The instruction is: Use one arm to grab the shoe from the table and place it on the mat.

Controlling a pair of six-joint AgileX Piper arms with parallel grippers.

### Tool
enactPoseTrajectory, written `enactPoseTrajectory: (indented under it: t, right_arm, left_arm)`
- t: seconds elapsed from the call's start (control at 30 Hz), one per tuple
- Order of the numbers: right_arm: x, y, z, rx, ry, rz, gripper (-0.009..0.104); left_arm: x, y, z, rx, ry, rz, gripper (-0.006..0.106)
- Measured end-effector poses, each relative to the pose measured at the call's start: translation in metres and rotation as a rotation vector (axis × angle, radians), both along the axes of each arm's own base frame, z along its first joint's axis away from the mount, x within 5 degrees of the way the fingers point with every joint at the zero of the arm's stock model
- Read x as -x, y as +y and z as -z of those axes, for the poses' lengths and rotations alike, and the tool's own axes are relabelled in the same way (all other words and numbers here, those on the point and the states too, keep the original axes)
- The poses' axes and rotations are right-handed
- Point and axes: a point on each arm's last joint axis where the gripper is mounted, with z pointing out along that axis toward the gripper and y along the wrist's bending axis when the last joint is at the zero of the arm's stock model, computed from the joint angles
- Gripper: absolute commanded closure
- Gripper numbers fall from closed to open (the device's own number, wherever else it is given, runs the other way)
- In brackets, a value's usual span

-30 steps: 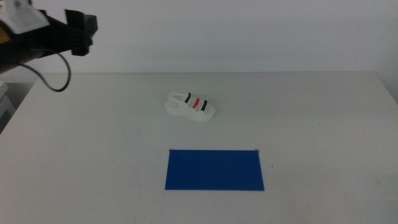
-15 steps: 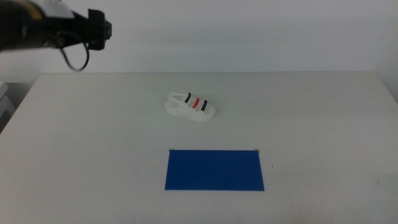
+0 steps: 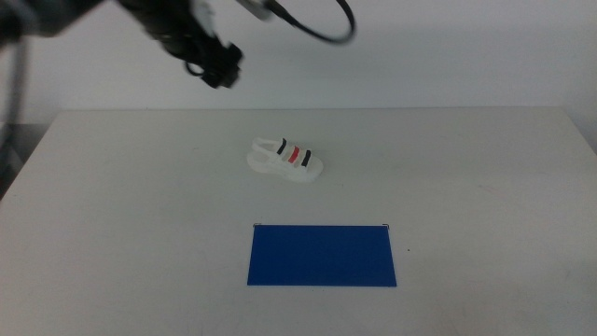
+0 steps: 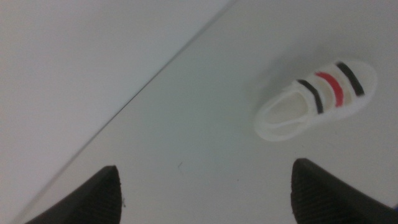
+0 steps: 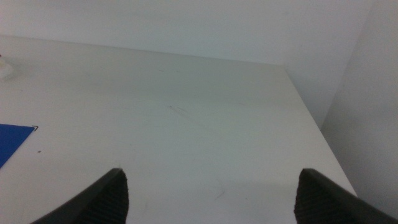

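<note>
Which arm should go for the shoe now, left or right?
Left. The left gripper hangs open above the table's far left, with the shoe in its wrist view. The right gripper is outside the middle view, facing bare table and a corner of the mat.

matt table (image 3: 466, 187), seemingly plastic shoe (image 3: 285, 160)

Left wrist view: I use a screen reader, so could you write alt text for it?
The left gripper, jaws wide open, hangs above the off-white table. A white shoe with two black straps and one red lies ahead, untouched.
</note>
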Motion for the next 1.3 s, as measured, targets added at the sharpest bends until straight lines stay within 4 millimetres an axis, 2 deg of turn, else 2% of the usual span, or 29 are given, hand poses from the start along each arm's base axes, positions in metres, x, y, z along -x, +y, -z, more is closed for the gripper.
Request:
enactPoseTrajectory:
  t: [0.17, 0.37, 0.53, 0.8, 0.93, 1.13, 1.3]
  right_arm:
    - [0.0, 0.0, 0.0, 0.0, 0.0, 0.0, 0.017]
    - [0.0, 0.0, 0.0, 0.0, 0.0, 0.0, 0.017]
    - [0.0, 0.0, 0.0, 0.0, 0.0, 0.0, 0.017]
    - [0.0, 0.0, 0.0, 0.0, 0.0, 0.0, 0.017]
    - [0.0, 0.0, 0.0, 0.0, 0.0, 0.0, 0.017]
    - [0.0, 0.0, 0.0, 0.0, 0.0, 0.0, 0.017]
    - [0.0, 0.0, 0.0, 0.0, 0.0, 0.0, 0.017]
  left_arm:
    - [-0.026, -0.031, 0.013, -0.108, 0.041, 0.213, 0.007]
    - [-0.046, -0.053, 0.053, -0.159, 0.127, 0.438, 0.007]
    - [-0.051, -0.056, 0.08, -0.225, 0.182, 0.551, 0.007]
    - [-0.052, -0.057, 0.088, -0.348, 0.139, 0.77, 0.007]
    - [-0.057, -0.059, 0.104, -0.391, 0.137, 0.852, 0.008]
    - [-0.063, -0.062, 0.129, -0.419, 0.152, 0.91, 0.009]
    - [-0.069, -0.064, 0.135, -0.414, 0.109, 0.9, 0.009]
